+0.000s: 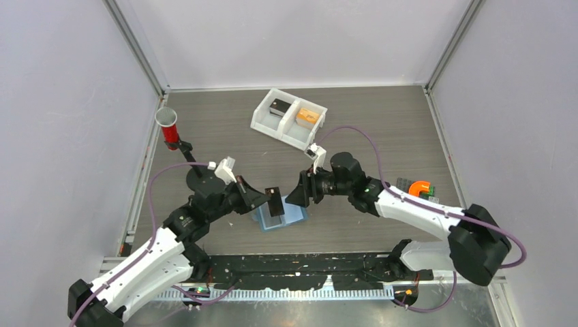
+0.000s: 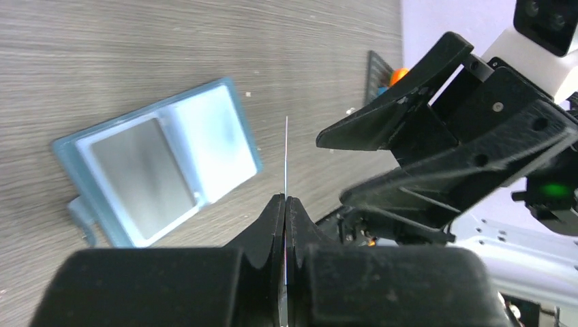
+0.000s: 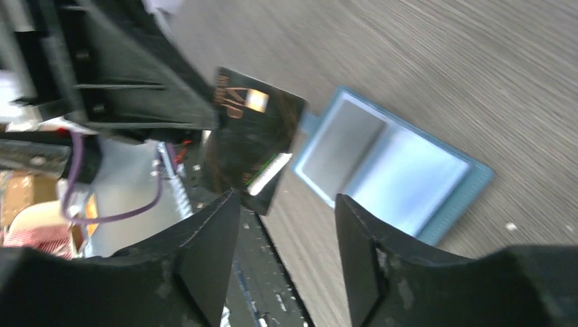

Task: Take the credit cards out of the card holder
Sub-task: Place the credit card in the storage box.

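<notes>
Right pincer [image 1: 294, 195] just beside credit card [image 1: 274, 202]; white tray [image 1: 270, 128], red cup [image 1: 168, 127] beyond.

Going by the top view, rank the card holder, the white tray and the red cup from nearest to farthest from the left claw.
From the left claw, shut on a credit card:
1. the card holder, lying on the table right beside and under it.
2. the white tray, far centre.
3. the red cup, far left.
</notes>
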You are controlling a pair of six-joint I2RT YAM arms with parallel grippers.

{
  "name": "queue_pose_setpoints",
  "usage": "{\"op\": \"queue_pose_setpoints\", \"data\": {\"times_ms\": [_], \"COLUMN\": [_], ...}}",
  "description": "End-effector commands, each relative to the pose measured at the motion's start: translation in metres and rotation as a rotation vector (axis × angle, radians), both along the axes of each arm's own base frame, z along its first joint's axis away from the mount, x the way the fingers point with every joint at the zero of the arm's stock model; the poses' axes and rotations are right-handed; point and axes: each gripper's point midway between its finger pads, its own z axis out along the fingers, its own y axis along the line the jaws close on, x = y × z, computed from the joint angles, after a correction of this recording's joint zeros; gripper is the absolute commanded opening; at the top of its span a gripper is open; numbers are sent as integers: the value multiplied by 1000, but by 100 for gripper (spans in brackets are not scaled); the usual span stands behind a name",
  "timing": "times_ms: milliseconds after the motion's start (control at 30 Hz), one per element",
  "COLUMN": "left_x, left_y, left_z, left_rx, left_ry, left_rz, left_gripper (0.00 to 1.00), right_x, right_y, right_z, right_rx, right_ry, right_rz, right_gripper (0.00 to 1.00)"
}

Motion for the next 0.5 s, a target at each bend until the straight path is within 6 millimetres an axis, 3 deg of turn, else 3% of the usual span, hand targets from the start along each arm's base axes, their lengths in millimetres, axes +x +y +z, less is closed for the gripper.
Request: {"op": "queue_pose_setpoints", "data": {"times_ms": [0, 133, 300, 467], "left_x": [-6, -11, -13, -13], "left_y": [-21, -27, -28, -30], "left_z": [53, 66, 74, 75], "left_rx": [-131, -186, -245, -276], "left_ry": [-167, -226, -270, -280], "left_rz": [-144, -191, -189, -195], "left_gripper": [0, 0, 0, 0], "right_x": [-31, -37, -43, -49], "right_y": [4, -1, -1, 3], "right_z": [38, 46, 51, 66], "right_rx": [143, 158, 177, 247], "right_ry": [-57, -83, -66, -72], "right_rz": [171, 177, 198, 230], "right_gripper": [67, 74, 75, 66]}}
